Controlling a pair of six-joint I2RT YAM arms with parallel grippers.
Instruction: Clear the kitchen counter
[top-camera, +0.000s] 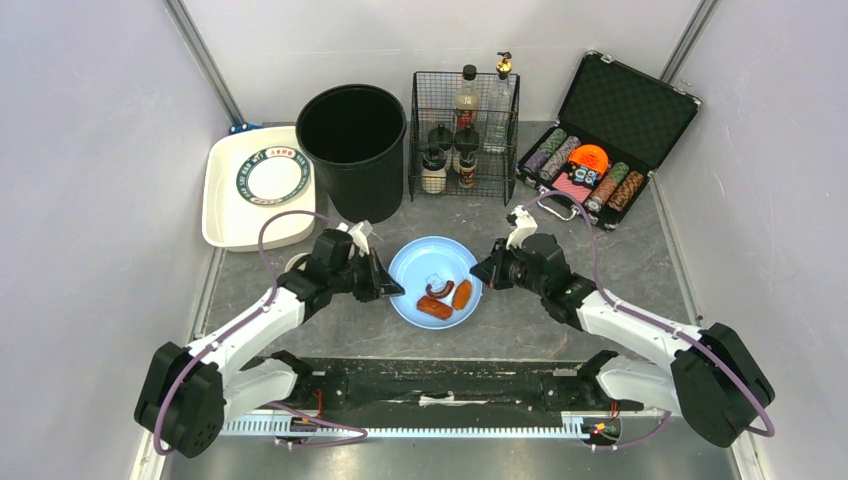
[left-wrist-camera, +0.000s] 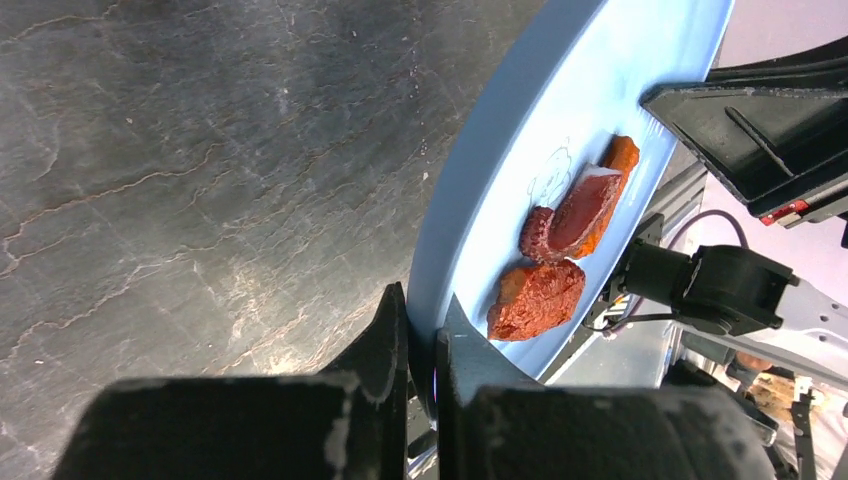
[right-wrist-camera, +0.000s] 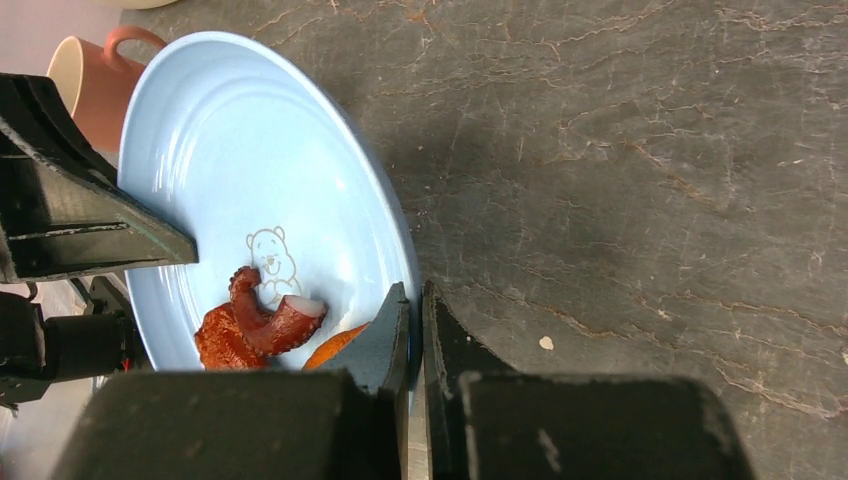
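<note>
Midway across the grey tabletop (top-camera: 640, 275), which spreads beneath both arms, the left end effector (top-camera: 397, 291) and the right end effector (top-camera: 478, 272) each pinch shut on opposite rims of the blue plate (top-camera: 425, 262) carrying reddish food (top-camera: 447, 300).

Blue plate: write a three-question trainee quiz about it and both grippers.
1. True or false: the blue plate is empty.
2. The left gripper is: A open above the plate; B shut on the plate's rim; C shut on nothing, away from the plate.
3. Which part of the plate does the right gripper grip?
Key: 1 false, reddish food pieces lie on it. 2 B. 3 its rim, on the side opposite the left gripper.
</note>
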